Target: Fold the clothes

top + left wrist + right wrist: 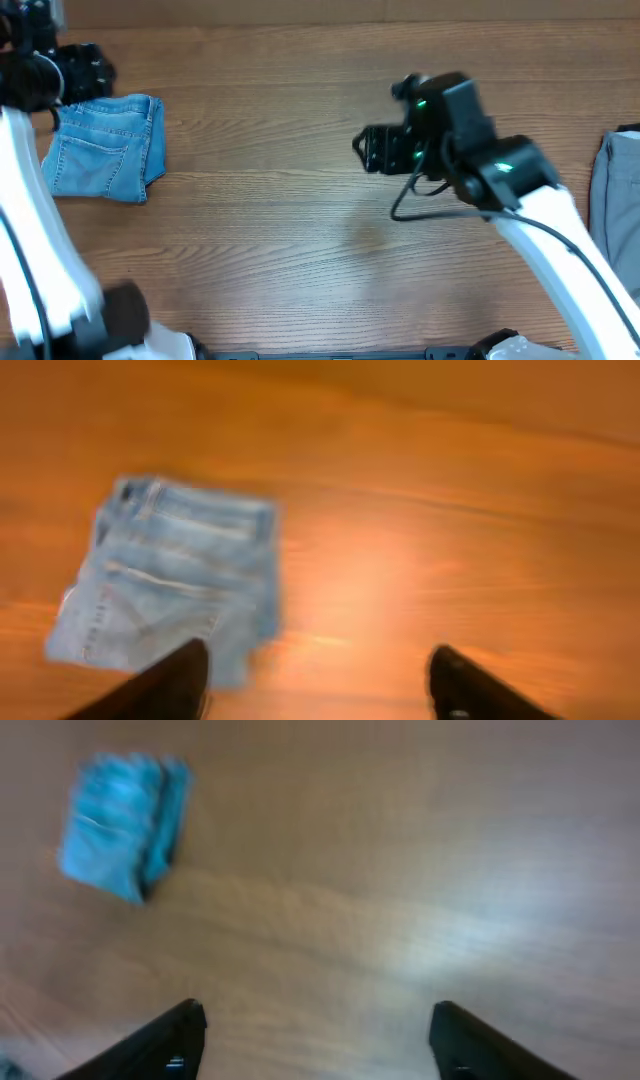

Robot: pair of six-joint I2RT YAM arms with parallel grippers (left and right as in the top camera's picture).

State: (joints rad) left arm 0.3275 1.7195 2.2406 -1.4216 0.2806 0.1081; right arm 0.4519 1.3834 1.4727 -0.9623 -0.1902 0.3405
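The jeans lie folded in a compact bundle at the far left of the table, so the folding looks done. The left gripper and right gripper both stand wide and empty. The next move probably calls only for drawing the arms clear without snagging the bundle.

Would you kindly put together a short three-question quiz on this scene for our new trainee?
1. True or false: the jeans lie folded in a compact bundle on the table.
2. Fill in: the grey garment lies at the ___ edge of the overhead view.
3. What do the left gripper and the right gripper hold? A) the jeans B) the grey garment C) nothing, both are open

Key: 1 true; 2 right; 3 C.
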